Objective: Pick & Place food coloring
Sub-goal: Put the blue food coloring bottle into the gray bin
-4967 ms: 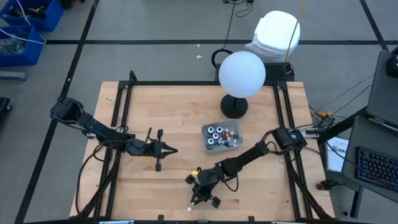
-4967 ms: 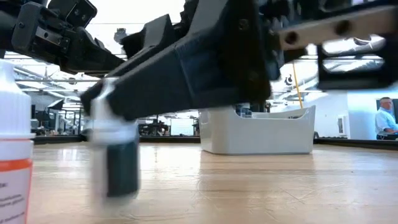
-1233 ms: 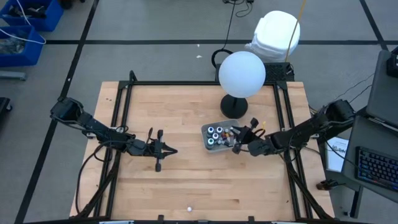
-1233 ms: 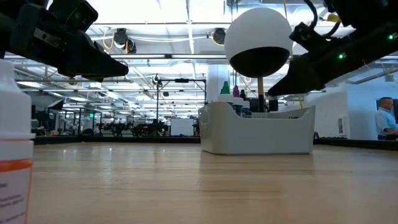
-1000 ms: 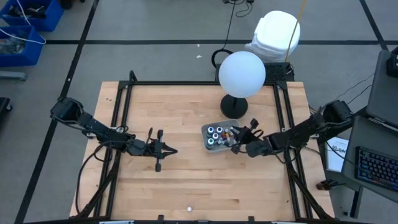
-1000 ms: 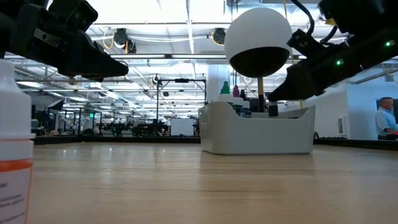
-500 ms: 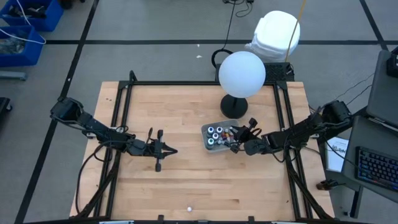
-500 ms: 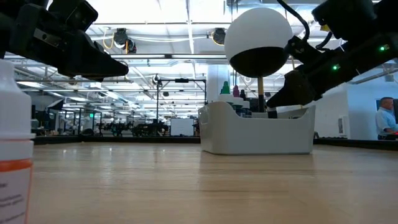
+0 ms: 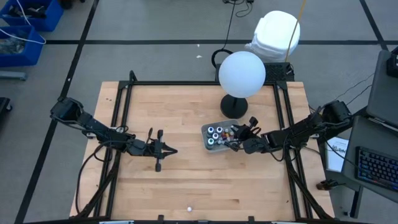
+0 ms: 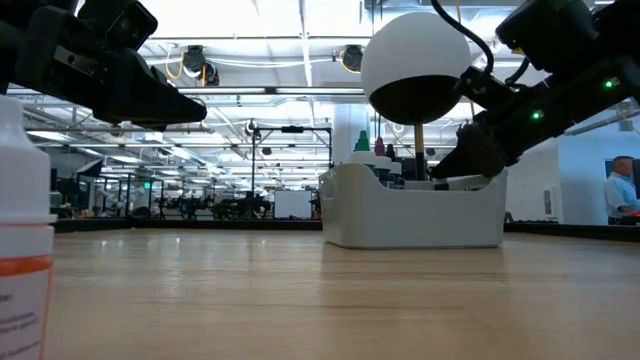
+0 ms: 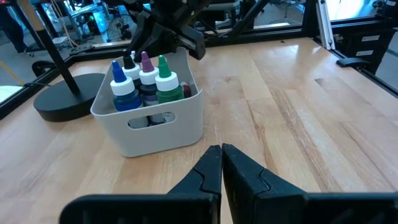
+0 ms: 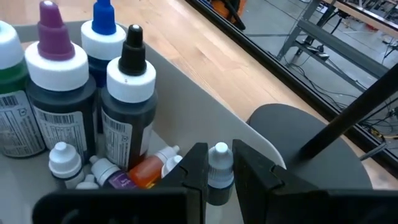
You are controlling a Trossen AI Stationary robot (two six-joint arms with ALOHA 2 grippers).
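A light grey tray near the table's middle holds the food coloring: tall white-capped bottles standing upright and small ones lying on its floor. My right gripper hangs over the tray's right end, shut on one small bottle. Another small bottle stands alone at the table's near edge. My left gripper waits left of the tray, shut; its fingers point at the tray. My right gripper pinches a small white-capped bottle by its cap between the two fingers, dark body hanging below the tips. The fingers come slanting down from the table's right. The bottle is lifted clear, above the inside of the tray.
A lamp with a white globe stands on a black base just behind the tray. The small white bottle at the table's near edge, with an orange label, stands close to the low camera. Bare wood lies in front of and left of the tray.
My right gripper, holding the small bottle, has moved toward the table's far side and slightly up, from in front of the tray to over its inside. The left arm has kept still.
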